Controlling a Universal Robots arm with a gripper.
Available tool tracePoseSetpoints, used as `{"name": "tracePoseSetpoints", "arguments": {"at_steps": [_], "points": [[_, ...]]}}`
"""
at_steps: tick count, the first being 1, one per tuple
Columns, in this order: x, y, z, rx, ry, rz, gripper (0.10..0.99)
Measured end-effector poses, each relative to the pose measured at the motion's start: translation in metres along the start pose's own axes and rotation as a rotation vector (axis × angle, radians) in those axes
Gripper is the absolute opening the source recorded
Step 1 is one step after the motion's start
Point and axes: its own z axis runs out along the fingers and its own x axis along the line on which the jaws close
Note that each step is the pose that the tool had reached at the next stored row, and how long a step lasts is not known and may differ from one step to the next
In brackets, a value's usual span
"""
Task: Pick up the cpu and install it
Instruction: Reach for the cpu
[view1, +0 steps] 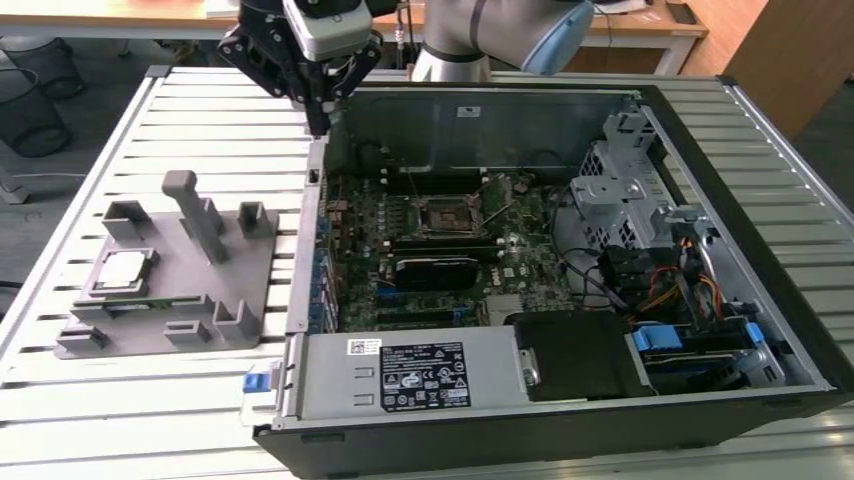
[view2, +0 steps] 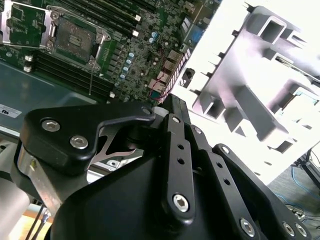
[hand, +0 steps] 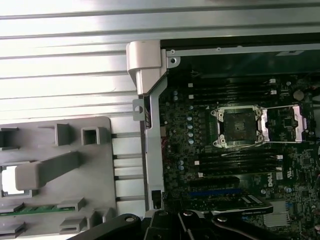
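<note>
The cpu (view1: 123, 270), a small square chip with a silver top, lies flat in a recess of the grey fixture (view1: 174, 290) on the exterior view's left, outside the computer case. My gripper (view1: 318, 118) hangs well above and behind it, over the case's back left corner, its black fingers drawn together to a point with nothing between them. In both wrist views the motherboard socket (hand: 235, 127) (view2: 75, 37) lies bare, its metal load plate (hand: 282, 122) swung open beside it. The gripper's black linkages (view2: 172, 150) narrow to the closed tips (view2: 172, 100).
The open computer case (view1: 747, 400) lies on a slatted metal table (view1: 80, 420). A power supply (view1: 414, 375), drive cage (view1: 621, 185) and cable bundle (view1: 667, 290) lie away from the socket. Upright posts (view1: 194, 210) rise from the fixture near the cpu. A green memory stick (hand: 30, 209) rests in the fixture.
</note>
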Motion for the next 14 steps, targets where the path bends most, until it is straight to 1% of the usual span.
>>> {"name": "tracePoseSetpoints", "arguments": {"at_steps": [14], "points": [[0.0085,-0.0007,0.0013,0.000,0.0010,0.000,0.106]]}}
